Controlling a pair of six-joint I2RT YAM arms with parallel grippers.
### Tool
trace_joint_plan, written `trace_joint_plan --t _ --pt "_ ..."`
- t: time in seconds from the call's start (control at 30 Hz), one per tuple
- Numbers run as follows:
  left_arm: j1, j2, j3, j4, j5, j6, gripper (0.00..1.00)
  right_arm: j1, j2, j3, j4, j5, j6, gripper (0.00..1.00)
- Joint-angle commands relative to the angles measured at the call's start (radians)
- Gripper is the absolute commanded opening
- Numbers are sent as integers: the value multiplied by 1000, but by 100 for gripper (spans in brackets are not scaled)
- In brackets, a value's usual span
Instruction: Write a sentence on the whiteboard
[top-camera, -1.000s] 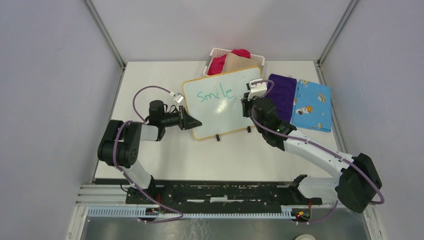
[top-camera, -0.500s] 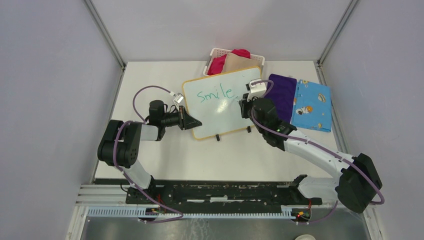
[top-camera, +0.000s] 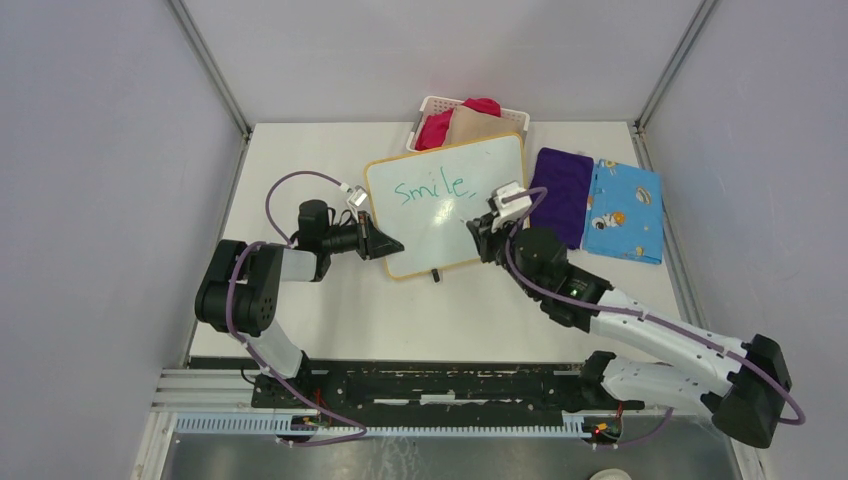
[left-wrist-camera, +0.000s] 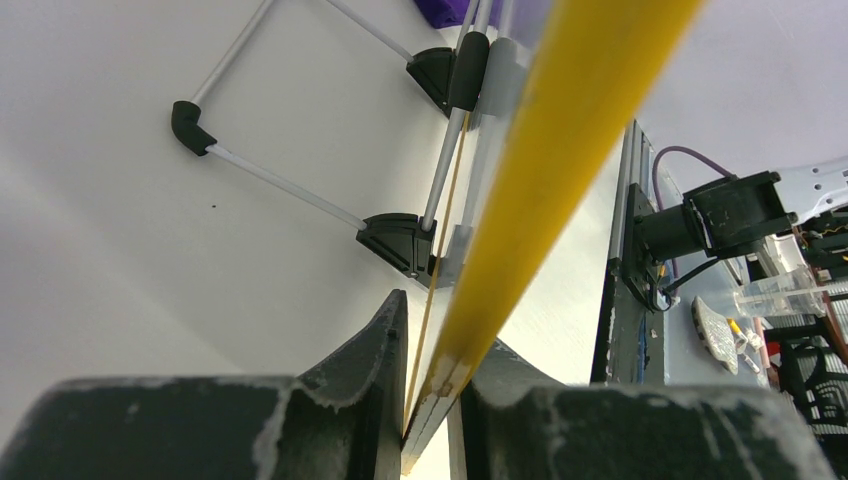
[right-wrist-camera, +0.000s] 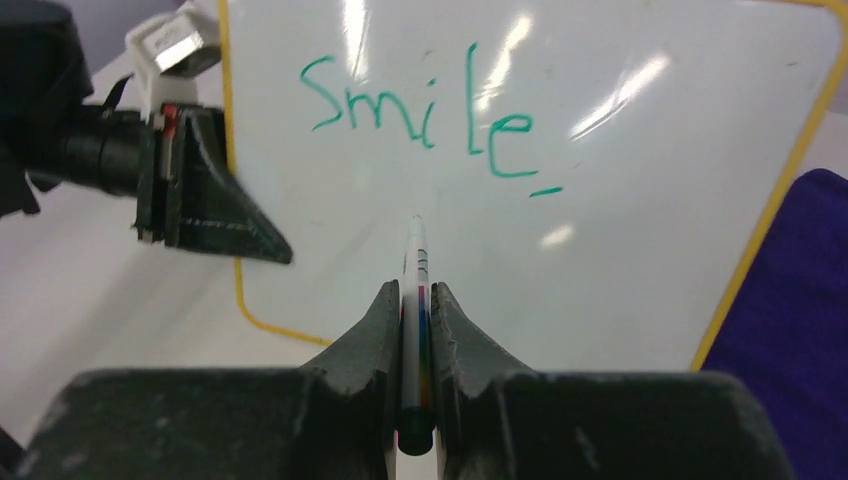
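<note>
On the white table (top-camera: 330, 310) the whiteboard (top-camera: 440, 235) sits mid-surface, its left edge clamped by the left gripper (top-camera: 397, 246), while the right gripper (top-camera: 480, 224) pinches a marker (right-wrist-camera: 416, 270) below the unfinished sentence (top-camera: 430, 188); a slipping board would likely smear strokes.

The whiteboard (top-camera: 440, 235) stands mid-table (top-camera: 330, 170), the sentence (top-camera: 430, 188) on its upper half. A basket (top-camera: 436, 100) sits behind it. A folded cloth (top-camera: 560, 185) lies to its right, with a second cloth (top-camera: 622, 210) farther right. The left gripper (top-camera: 385, 245) is on its left edge, and the right gripper (top-camera: 480, 225), with the marker (right-wrist-camera: 415, 260), is in front.
</note>
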Motion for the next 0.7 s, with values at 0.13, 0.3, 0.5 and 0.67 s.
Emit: trace_joint_plan --t 0.13,0.3,0.5,0.67 --pt "-7 -4 20 -80 -49 44 2 205 78 -101 77 146 -74 0" --pt "-7 -6 23 -107 -59 64 2 266 166 -67 146 177 -72 0" --pt "-7 -2 28 -129 -66 80 2 282 236 -35 201 193 -76 0" --pt "-8 2 28 -141 -73 88 2 284 272 -12 235 221 -86 0"
